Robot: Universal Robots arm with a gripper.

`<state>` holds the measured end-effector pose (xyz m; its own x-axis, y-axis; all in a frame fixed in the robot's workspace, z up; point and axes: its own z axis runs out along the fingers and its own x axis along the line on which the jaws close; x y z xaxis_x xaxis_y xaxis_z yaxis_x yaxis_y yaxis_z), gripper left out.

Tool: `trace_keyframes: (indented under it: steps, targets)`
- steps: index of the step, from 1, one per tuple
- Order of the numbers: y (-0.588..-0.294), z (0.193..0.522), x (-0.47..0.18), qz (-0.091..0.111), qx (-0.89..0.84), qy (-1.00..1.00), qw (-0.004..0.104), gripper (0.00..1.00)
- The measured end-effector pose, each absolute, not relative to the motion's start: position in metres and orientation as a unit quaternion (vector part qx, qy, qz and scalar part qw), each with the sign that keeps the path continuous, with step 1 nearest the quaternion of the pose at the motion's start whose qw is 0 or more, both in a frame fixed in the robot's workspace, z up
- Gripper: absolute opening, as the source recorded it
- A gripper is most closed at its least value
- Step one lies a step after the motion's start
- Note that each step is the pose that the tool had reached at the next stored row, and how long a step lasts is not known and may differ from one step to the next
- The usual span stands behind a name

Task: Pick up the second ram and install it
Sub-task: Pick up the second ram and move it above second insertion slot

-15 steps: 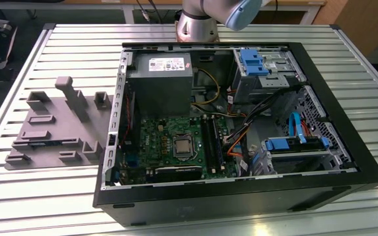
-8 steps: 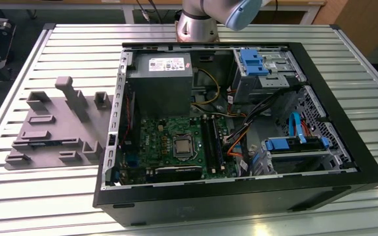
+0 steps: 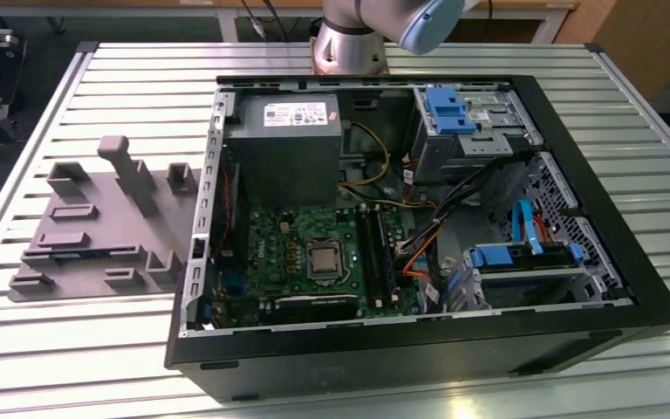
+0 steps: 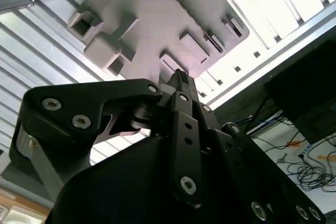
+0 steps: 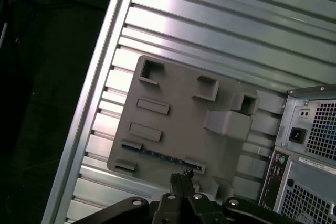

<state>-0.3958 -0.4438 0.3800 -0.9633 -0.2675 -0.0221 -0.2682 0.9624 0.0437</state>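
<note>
The second ram [image 5: 160,156] is a thin blue stick standing on edge in a slot of the grey fixture plate [image 5: 178,108], near the plate's edge. In the exterior view the ram [image 3: 85,254] shows as a bluish strip on the plate [image 3: 91,227], at the view's left, beside the open computer case [image 3: 417,218]. My gripper [image 5: 181,176] hangs well above the plate with its fingers pressed together and nothing between them; its tips line up close to the ram's one end. In the second wrist view the shut gripper [image 4: 180,77] points at the plate [image 4: 152,19].
The case lies open on a slatted metal table [image 3: 114,78]. Inside are the green motherboard [image 3: 311,253] with dark memory slots [image 3: 379,253], a grey power supply [image 3: 283,144], light-blue drive brackets [image 3: 446,109] and loose cables. The arm's base [image 3: 352,39] stands behind the case.
</note>
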Motion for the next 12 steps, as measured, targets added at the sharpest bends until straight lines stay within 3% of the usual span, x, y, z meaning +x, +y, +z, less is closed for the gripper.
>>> trace_keyframes:
  steps: [12]
  targets:
    - [-0.4437,0.3799,-0.3967,0.024,-0.211,0.977,0.006,0.11]
